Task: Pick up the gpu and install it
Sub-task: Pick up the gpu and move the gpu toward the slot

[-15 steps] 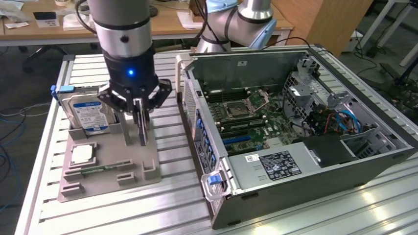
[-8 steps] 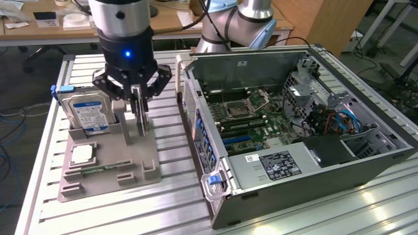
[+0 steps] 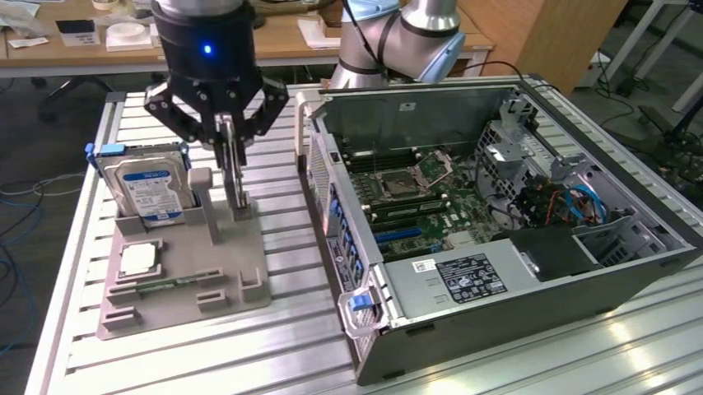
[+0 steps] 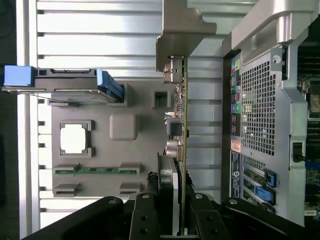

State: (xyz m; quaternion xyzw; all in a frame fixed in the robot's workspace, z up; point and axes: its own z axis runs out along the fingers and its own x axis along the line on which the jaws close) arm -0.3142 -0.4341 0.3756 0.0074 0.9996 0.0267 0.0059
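The gpu point(image 3: 234, 177) is a thin card standing on edge at the grey parts stand point(image 3: 236, 247), its lower end at the stand's slot. My gripper point(image 3: 229, 141) reaches down from above, and its black fingers point(image 3: 255, 107) close on the card's upper end. In the wrist view the gpu point(image 4: 183, 125) shows edge-on with its silvery bracket point(image 4: 180, 30) at the far end, and the gripper point(image 4: 179, 205) clamps it from both sides. The open computer case point(image 3: 495, 206) lies to the exterior view's right of the stand.
On the stand sit a silver hard drive point(image 3: 148, 185) with a blue label and frame, a square processor point(image 3: 137, 259) and a narrow green memory stick point(image 3: 165, 284). The case's rear grille point(image 4: 257, 105) stands close beside the card. Everything rests on a slatted aluminium table point(image 3: 296, 329).
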